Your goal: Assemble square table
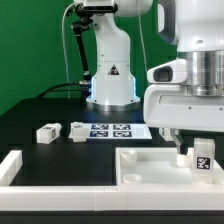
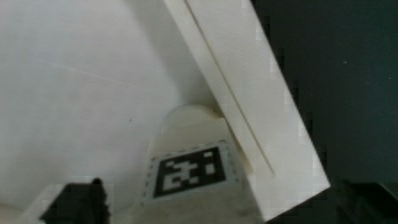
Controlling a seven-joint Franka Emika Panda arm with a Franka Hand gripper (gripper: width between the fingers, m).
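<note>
wrist view showed the tool spread wide, holding nothing, straddling a blocky white tagged leg standing against the raised rim of the smooth tabletop at the worktop's near edge.

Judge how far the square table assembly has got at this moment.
Done: one leg stands in a corner of the tabletop. In hand: nothing; the gripper hangs open over that leg. Left: three loose legs lie beside the marker board.
</note>
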